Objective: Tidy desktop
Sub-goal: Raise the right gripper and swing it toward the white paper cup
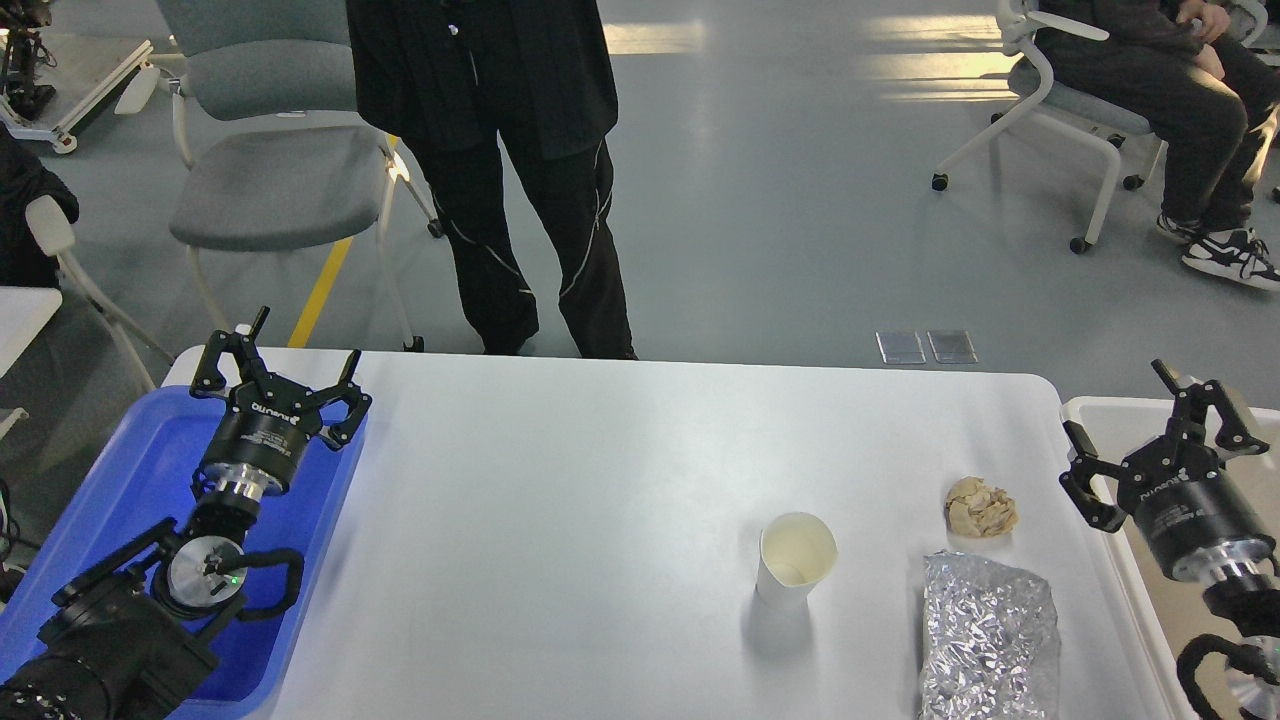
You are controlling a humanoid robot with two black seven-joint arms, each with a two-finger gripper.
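Observation:
The white desktop (600,480) fills the middle of the head view. On its right part stand a white paper cup (795,560), upright and empty, a crumpled beige paper ball (980,506) and a crumpled foil bag (988,640). My left gripper (277,375) is open and empty above the blue tray (120,490) at the left. My right gripper (1155,440) is open and empty over the beige-white bin (1110,415) at the right, apart from the paper ball.
A person in black (520,150) stands just behind the table's far edge. A grey chair (270,170) stands behind the left corner. Another seated person (1170,100) is at the far right.

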